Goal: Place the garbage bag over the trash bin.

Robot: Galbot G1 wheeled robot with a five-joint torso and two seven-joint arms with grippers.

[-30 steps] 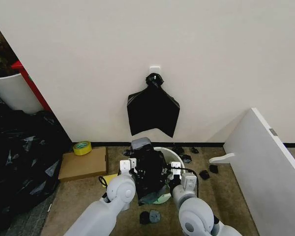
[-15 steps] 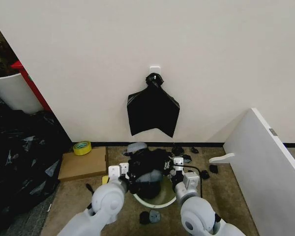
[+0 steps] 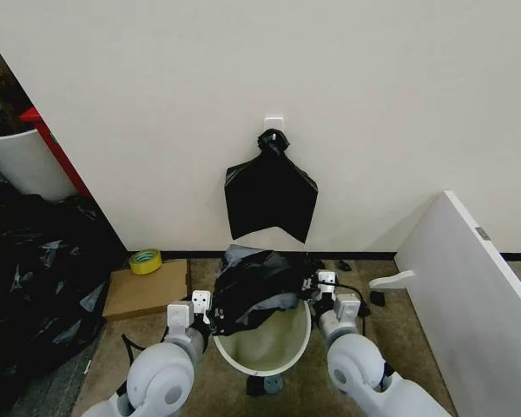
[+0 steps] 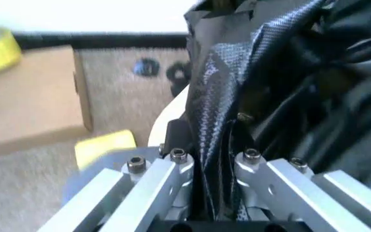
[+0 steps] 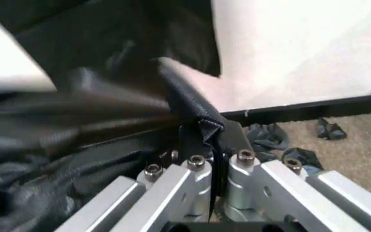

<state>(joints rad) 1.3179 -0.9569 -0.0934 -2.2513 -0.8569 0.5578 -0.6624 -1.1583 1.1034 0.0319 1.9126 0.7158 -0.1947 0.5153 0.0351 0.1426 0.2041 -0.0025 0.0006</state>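
The white trash bin (image 3: 267, 346) stands on the floor in front of me, its mouth open. The black garbage bag (image 3: 253, 289) is stretched across the bin's far rim, between my two grippers. At the bin's left side my left gripper (image 3: 210, 314) is shut on one edge of the bag. My right gripper (image 3: 313, 287) is shut on the other edge at the bin's right side. In the left wrist view the fingers (image 4: 176, 162) clamp the glossy plastic (image 4: 237, 96) beside the bin's rim (image 4: 168, 116). The right wrist view shows a pinched fold of the bag (image 5: 192, 108) between the fingers (image 5: 195, 166).
A flat black bundle (image 3: 271, 196) hangs on the wall behind the bin. To the left lie a cardboard box (image 3: 148, 289) with a yellow tape roll (image 3: 145, 260) and a heap of black sheeting (image 3: 35, 287). A white board (image 3: 469, 295) leans at the right. Black scraps (image 3: 361, 307) litter the floor.
Both grippers have moved apart and outward to the bin's sides. The bag has gone from a bunch over the bin to a spread sheet at its far rim, uncovering the bin's inside.
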